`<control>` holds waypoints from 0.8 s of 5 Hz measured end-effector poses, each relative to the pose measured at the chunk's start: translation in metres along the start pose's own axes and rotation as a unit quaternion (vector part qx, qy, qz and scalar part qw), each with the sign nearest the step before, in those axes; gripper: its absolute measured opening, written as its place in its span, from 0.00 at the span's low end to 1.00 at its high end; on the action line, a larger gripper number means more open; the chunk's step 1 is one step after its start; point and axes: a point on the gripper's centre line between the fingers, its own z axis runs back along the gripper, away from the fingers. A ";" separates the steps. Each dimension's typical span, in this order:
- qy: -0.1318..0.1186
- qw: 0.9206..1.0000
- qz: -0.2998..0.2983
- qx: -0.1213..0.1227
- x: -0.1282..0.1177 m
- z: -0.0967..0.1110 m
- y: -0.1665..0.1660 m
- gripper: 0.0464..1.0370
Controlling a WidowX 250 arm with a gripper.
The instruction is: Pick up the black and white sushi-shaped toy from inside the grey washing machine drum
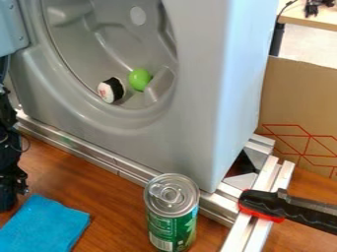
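Note:
At the left edge a black part of my arm and gripper (9, 165) hangs low over the wood surface, cut off by the edge of the view. Close to its right and below lies a folded blue cloth (47, 225). A green metal can (171, 224) with a silver pull-tab lid stands upright at the bottom centre, well to the right of the arm. Inside the grey drum of a toy washing machine (197, 88) rest a bright green ball (139, 79) and, to its left, a white and black sushi-like toy (111, 90).
A metal rail (99, 156) runs along the machine's base. A black and red clamp (289, 208) grips the framing at the right. Behind stands a cardboard panel (299, 101) with red lines, and a table (316, 19) shows at the top right. The machine's door (12, 27) stands at the upper left.

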 end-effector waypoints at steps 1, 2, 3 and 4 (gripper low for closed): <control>-0.031 0.999 0.033 -0.008 0.004 0.009 0.010 0.32; -0.084 0.995 0.053 0.002 0.003 0.044 0.011 0.32; -0.188 0.981 0.043 -0.022 -0.004 0.100 -0.009 0.32; -0.219 0.974 0.009 -0.062 -0.009 0.140 -0.033 0.32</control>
